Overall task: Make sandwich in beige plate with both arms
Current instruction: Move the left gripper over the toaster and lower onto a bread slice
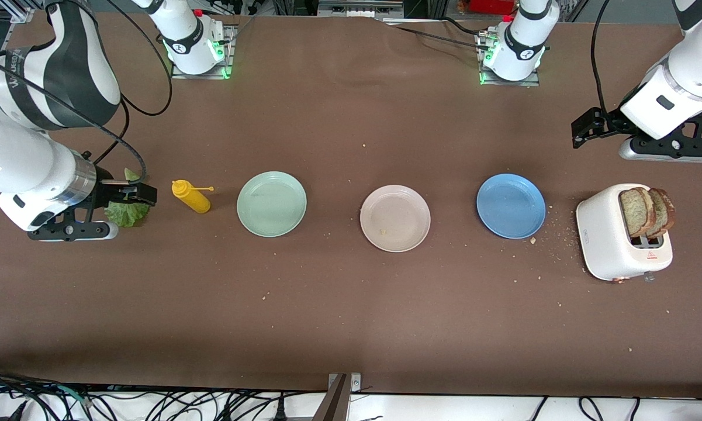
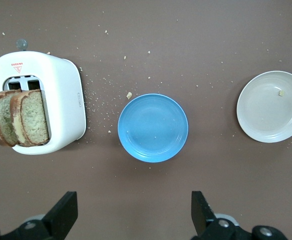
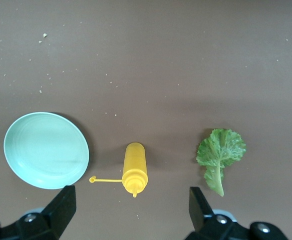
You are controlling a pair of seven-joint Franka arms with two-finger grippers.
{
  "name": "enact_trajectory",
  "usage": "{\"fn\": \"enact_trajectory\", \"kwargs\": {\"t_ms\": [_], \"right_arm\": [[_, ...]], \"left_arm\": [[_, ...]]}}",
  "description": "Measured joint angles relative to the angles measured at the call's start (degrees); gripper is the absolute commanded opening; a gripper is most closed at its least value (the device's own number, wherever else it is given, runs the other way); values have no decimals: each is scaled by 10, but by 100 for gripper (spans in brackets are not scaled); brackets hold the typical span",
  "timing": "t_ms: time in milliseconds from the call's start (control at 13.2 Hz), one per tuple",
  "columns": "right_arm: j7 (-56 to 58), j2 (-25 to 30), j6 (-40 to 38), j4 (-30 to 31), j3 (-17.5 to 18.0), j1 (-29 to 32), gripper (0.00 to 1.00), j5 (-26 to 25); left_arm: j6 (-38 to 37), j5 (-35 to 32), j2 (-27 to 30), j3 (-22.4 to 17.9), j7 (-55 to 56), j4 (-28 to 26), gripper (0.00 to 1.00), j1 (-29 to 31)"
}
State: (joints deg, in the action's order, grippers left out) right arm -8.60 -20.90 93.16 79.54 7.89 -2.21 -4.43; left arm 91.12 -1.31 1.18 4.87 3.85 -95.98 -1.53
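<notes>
The beige plate (image 1: pixel 395 217) lies bare mid-table and shows in the left wrist view (image 2: pixel 271 106). Two brown toast slices (image 1: pixel 649 210) stand in a white toaster (image 1: pixel 611 245) at the left arm's end; they show in the left wrist view (image 2: pixel 18 120). A green lettuce leaf (image 1: pixel 127 213) lies on the table at the right arm's end, seen in the right wrist view (image 3: pixel 220 152). My right gripper (image 1: pixel 143 193) is open and empty above the table beside the lettuce (image 3: pixel 131 200). My left gripper (image 1: pixel 584 130) is open and empty above bare table, near the toaster and blue plate (image 2: pixel 134 202).
A mint-green plate (image 1: pixel 272 203) and a yellow squeeze bottle (image 1: pixel 192 197) lie between the lettuce and the beige plate. A blue plate (image 1: pixel 511 205) lies between the beige plate and the toaster. Crumbs are scattered around the toaster.
</notes>
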Motion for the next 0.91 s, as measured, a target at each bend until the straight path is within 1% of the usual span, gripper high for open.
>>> {"fn": "enact_trajectory", "kwargs": {"t_ms": [228,607,758,910], "right_arm": [[-1,-3,1,0,-2,14,100,0],[-1,-3,3,-1,-2,27,100,1],[-1,-3,4,-1,-2,27,100,1],[-1,-3,6,-1,-2,27,100,1]], "left_arm": [[-2,-2,-7,-3,0,0,100,26],[-1,-3,-63,-6,-2,-1,100,104],[18,-5,-74,-6,-3,-1,100,121],[42,-27,-83,-6,-6,-1,100,129]]}}
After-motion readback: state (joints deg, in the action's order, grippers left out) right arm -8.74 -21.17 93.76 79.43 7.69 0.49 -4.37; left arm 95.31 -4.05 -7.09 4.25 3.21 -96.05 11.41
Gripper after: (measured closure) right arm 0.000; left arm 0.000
